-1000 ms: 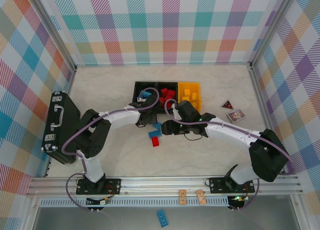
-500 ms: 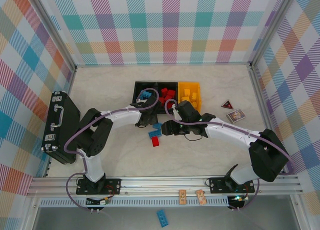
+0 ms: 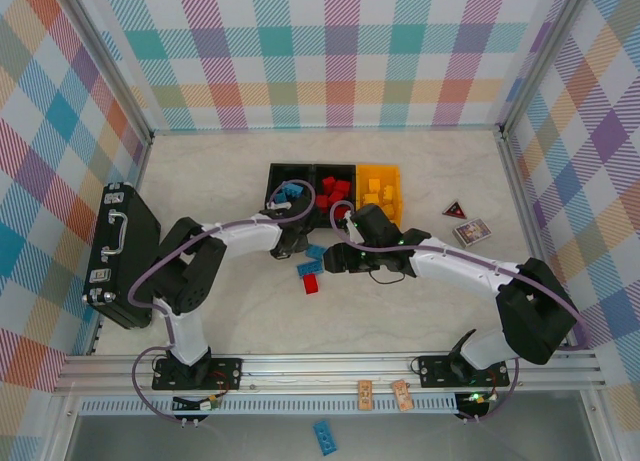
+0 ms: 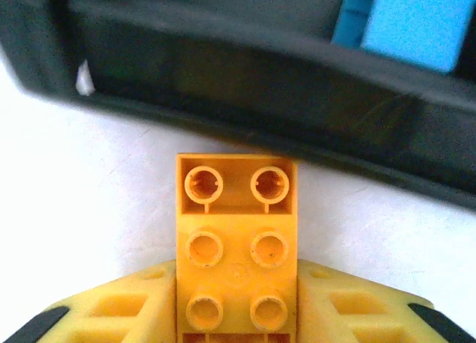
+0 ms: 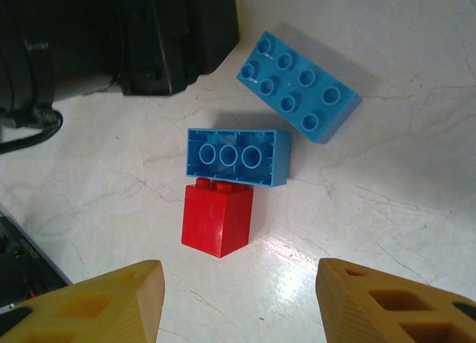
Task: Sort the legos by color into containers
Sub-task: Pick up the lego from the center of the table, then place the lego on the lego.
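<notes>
left pincer clamped on a glossy orange plastic brick, six round studs showing, just beside the black bin; right pincer apart.

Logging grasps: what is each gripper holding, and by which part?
Left gripper: a yellow-orange six-stud plastic brick, pinched by both side faces at its near end. Right gripper: open, nothing held.
</notes>
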Available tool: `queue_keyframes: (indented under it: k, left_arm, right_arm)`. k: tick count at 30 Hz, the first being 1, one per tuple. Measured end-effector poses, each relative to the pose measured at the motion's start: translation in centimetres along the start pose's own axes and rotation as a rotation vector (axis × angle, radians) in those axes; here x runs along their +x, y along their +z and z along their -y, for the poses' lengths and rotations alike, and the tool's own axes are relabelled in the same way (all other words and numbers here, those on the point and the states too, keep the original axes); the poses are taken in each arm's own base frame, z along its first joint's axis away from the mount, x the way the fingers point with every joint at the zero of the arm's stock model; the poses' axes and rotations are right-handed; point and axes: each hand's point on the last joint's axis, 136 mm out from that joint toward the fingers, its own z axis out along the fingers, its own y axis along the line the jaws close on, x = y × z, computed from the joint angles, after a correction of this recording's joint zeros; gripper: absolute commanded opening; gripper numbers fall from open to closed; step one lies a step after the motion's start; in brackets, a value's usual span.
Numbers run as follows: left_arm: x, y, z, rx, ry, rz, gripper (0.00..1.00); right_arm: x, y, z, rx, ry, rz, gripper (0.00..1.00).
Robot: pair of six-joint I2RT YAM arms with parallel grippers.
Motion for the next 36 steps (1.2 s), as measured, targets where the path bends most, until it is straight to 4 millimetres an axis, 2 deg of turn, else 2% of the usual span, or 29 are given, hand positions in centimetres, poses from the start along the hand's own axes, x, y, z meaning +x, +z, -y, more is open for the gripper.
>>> queue_keyframes:
  k: [9,19,25,29,32,36]
  left_arm:
    - [0.5,-2.4,-1.1,0.029,0.019,-0.013,0.28]
    - [0.5,-6.7,0.2,0.161,0.082,-0.033,0.28]
    - [-0.8,-9.7,3.8,0.271,0.131,-0.024,0.28]
    - [-2.2,-11.4,7.4,0.351,0.156,-0.003,0.28]
    - [-2.7,-11.7,10.2,0.392,0.182,-0.007,0.28]
    - [-3.0,-11.0,13.7,0.426,0.210,-0.026,0.28]
  right_arm:
    - [-0.1,0.2,0.0,-0.001,-0.001,0.002,0.56]
    - [-0.7,-0.5,0.5,0.008,0.014,0.022,0.56]
    - [-3.0,-3.2,1.9,0.010,0.066,0.116,0.57]
    - [-3.5,-5.1,3.6,0.030,0.123,0.164,0.57]
    - [-3.4,-6.4,5.2,0.061,0.168,0.189,0.57]
    - [-3.2,-8.1,7.8,0.110,0.242,0.228,0.57]
